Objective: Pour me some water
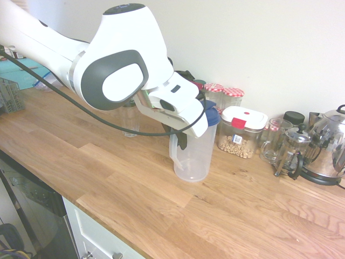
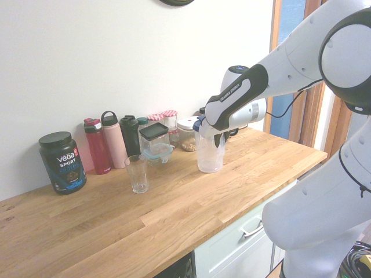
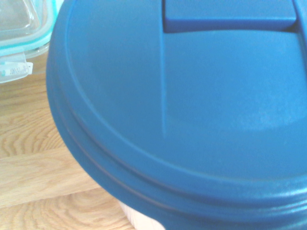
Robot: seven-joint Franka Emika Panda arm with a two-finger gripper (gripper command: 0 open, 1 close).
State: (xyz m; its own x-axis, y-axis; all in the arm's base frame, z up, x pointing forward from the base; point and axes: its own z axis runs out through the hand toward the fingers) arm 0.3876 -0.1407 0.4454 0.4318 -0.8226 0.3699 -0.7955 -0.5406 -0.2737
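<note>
While clamped on the handle of the blue-lidded water jug mid-worktop, just before the jars along the back edge, gripper at the grasp step. Next: lift, carry toward the empty glass, tilt gently.

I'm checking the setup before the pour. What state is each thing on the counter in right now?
Jug: upright on the counter, blue lid on, looks nearly empty.
Gripper: shut on the jug at its handle side.
Drinking glass: upright, empty, apart from the jug.
Clear food box: closed, white lid clipped on.
Red bottle: upright, capped.
Protein tub: upright, lid on.
</note>
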